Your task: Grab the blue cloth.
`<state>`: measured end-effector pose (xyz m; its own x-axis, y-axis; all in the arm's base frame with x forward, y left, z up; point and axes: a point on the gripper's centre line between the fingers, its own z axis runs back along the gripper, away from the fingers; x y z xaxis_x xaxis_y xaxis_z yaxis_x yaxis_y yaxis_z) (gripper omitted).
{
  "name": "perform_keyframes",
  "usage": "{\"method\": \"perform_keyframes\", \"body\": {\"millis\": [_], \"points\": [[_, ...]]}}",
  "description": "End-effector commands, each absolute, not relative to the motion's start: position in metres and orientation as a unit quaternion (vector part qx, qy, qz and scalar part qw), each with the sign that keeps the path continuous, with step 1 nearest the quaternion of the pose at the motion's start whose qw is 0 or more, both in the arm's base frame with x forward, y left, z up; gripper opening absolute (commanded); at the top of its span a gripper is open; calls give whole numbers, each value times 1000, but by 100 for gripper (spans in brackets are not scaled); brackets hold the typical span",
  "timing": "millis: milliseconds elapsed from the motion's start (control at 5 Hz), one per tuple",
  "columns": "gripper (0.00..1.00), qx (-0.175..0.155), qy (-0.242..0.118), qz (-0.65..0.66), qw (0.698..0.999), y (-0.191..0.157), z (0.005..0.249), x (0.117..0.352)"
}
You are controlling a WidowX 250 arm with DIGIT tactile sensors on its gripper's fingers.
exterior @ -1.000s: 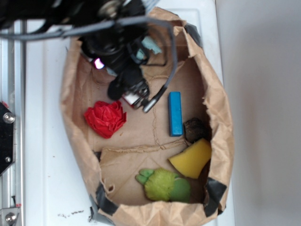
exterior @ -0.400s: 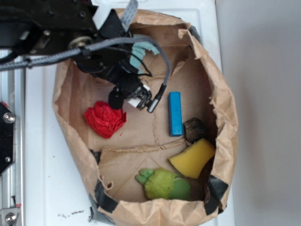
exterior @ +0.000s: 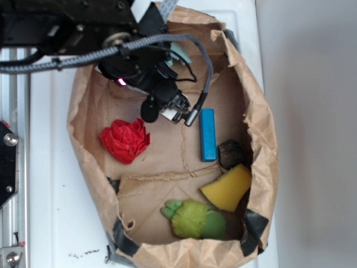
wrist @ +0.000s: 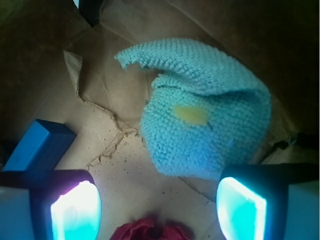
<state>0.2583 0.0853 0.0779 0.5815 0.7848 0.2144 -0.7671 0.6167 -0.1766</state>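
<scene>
Exterior view: looked straight down into a brown paper bag [exterior: 89, 145] with a crumpled rim and dark tape at two corners, set on a white surface [exterior: 50, 184]. Black robot arm [exterior: 67, 28] reached in from the upper left, a grey braided cable looping over the bag's upper part. Gripper [exterior: 170, 109] hung low inside the bag, close to the top end of a rigid blue block [exterior: 207, 134]; spread of the fingers impossible to judge from here. Only a pale sliver of the blue cloth [exterior: 179, 54] peeked out behind the arm, near the bag's upper wall. Elsewhere on the bag floor: a red paper ball [exterior: 125, 139] at left, a dark brown lump [exterior: 230, 153] just beside the block's lower end, a yellow wedge [exterior: 227, 188] below that, a green fuzzy toy [exterior: 195, 219] at the bottom.

Wrist view: gripper [wrist: 157, 210] seen released, the two glowing fingertips [wrist: 75, 212] well apart and grasping nothing. Blue cloth [wrist: 210, 125] lay bunched on the paper floor ahead of the fingers and nearer the right one, untouched, one corner flipped up at upper left, a yellowish spot near its middle. Blue block [wrist: 40, 145] at the left edge, just above the left finger. Red ball [wrist: 150, 231] partly visible at the bottom edge, between the fingers.
</scene>
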Motion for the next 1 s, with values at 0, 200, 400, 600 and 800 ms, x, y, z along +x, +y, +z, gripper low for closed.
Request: {"method": "perform_keyframes", "body": {"millis": [0, 200, 400, 600, 800], "points": [[100, -3, -166, 455, 875, 102, 76, 275], [100, 8, -168, 454, 875, 105, 73, 273], [100, 20, -163, 457, 874, 108, 70, 274], [100, 25, -165, 454, 875, 110, 69, 271], [100, 36, -171, 459, 871, 112, 64, 275]]}}
